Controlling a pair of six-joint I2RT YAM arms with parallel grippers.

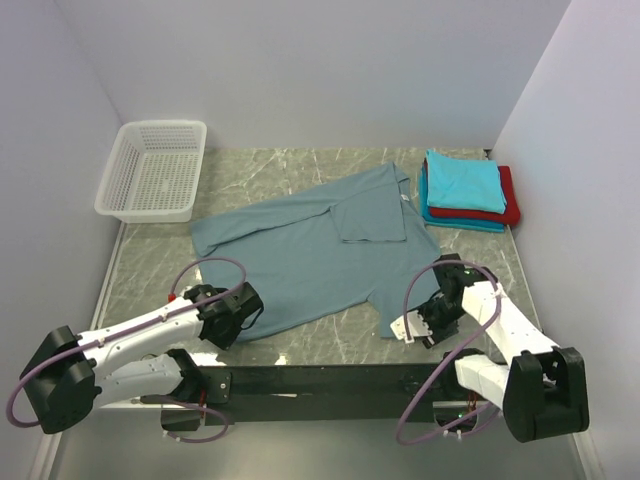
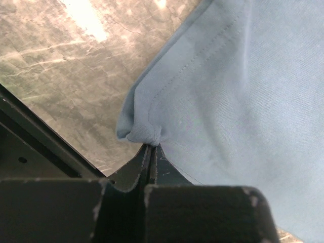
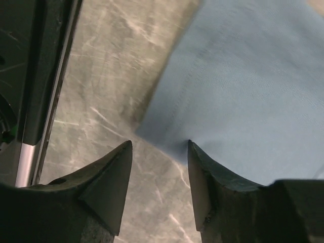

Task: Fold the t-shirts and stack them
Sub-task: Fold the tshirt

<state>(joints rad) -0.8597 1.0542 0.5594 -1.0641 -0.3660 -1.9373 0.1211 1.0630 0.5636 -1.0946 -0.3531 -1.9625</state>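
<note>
Grey-blue tee [image 1: 300, 255] from the top camera: spread mostly flat on the marble table [image 1: 270, 170], lying on a slant. Its near side edge faces the arms. A squarish flap of the same cloth lies on top of it toward the far right. At the far right corner there is a folded pile: turquoise shirt [image 1: 462, 180] on top, red shirt [image 1: 511, 203] under it, and the edge of a teal shirt [image 1: 468, 225] at the bottom. The pile sits just beside the tee's far end. White mesh basket [image 1: 155, 170] at the far left, apart from the cloth. Left gripper [image 1: 252, 316] is at the tee's near left hem corner. Right gripper [image 1: 412, 326] is at the near right corner.

Left wrist camera: left gripper [image 2: 152, 150] has its fingers pressed together, pinching the hem corner of the tee [image 2: 243, 101]. The stitched edge is bunched into a small roll right at the tips. Bare table [image 2: 66, 66] to the left.

Right wrist camera: right gripper [image 3: 159, 152] has its fingers parted with a clear gap, holding nothing. The corner of the tee [image 3: 253, 86] lies flat on the table [image 3: 111, 76], reaching into the gap between the tips. The picture is slightly blurred; whether the right finger touches the cloth, cannot tell.
</note>
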